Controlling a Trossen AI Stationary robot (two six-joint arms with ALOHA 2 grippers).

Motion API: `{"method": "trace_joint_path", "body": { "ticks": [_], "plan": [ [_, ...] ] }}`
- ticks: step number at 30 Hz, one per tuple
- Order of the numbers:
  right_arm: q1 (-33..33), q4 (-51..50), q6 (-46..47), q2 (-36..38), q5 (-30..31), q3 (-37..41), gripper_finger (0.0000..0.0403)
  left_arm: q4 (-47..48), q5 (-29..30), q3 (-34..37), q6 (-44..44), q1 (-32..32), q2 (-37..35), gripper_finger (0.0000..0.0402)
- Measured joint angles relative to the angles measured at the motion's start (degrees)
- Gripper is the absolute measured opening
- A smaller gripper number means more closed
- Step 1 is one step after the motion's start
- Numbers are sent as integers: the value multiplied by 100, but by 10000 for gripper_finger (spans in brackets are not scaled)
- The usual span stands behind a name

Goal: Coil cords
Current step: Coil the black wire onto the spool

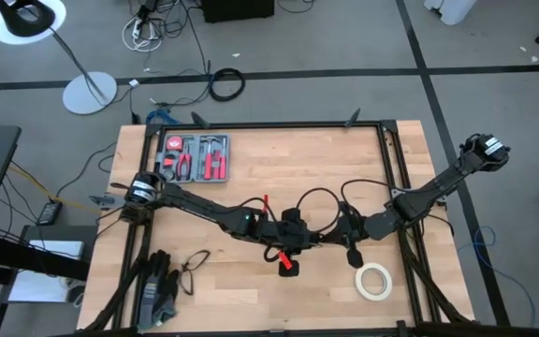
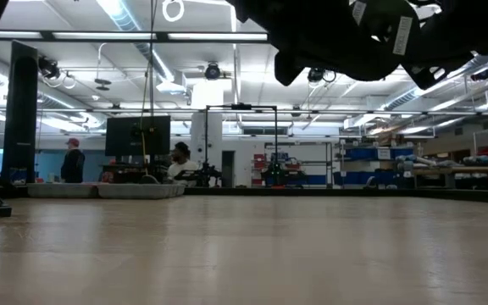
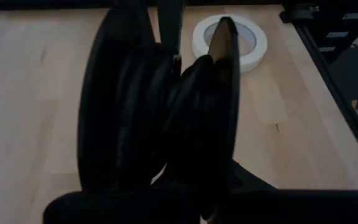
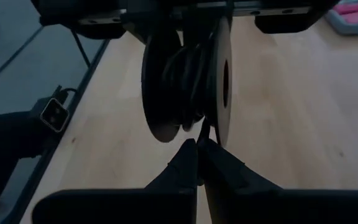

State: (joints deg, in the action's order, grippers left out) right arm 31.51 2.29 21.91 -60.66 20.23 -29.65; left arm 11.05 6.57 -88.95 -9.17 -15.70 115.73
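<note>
Meeting near the middle of the surface [image 1: 279, 159], toward its front edge, we see the left pincer [image 1: 293, 234] clenched on a spool [image 3: 160, 106], the right pincer [image 4: 197, 158] clenched on the cord [image 1: 318, 201]. A tape roll [image 1: 373, 280] lies nearby.
</note>
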Motion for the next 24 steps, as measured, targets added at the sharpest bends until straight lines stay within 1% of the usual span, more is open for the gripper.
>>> {"method": "trace_joint_path", "body": {
  "ticks": [6,10,18,24],
  "plan": [
    [0,-47,122,-74,-125,-2,11,-18,-47,-3,-188,-4,140,0],
    [-3,-54,373,-145,-224,-2,11,-43,-72,-4,-311,-8,209,0],
    [32,-48,764,-271,-238,-2,11,-139,-50,4,-359,-13,334,0],
    [37,-366,930,-313,-226,-13,11,-193,-42,0,-466,-24,448,0]
  ]
}}
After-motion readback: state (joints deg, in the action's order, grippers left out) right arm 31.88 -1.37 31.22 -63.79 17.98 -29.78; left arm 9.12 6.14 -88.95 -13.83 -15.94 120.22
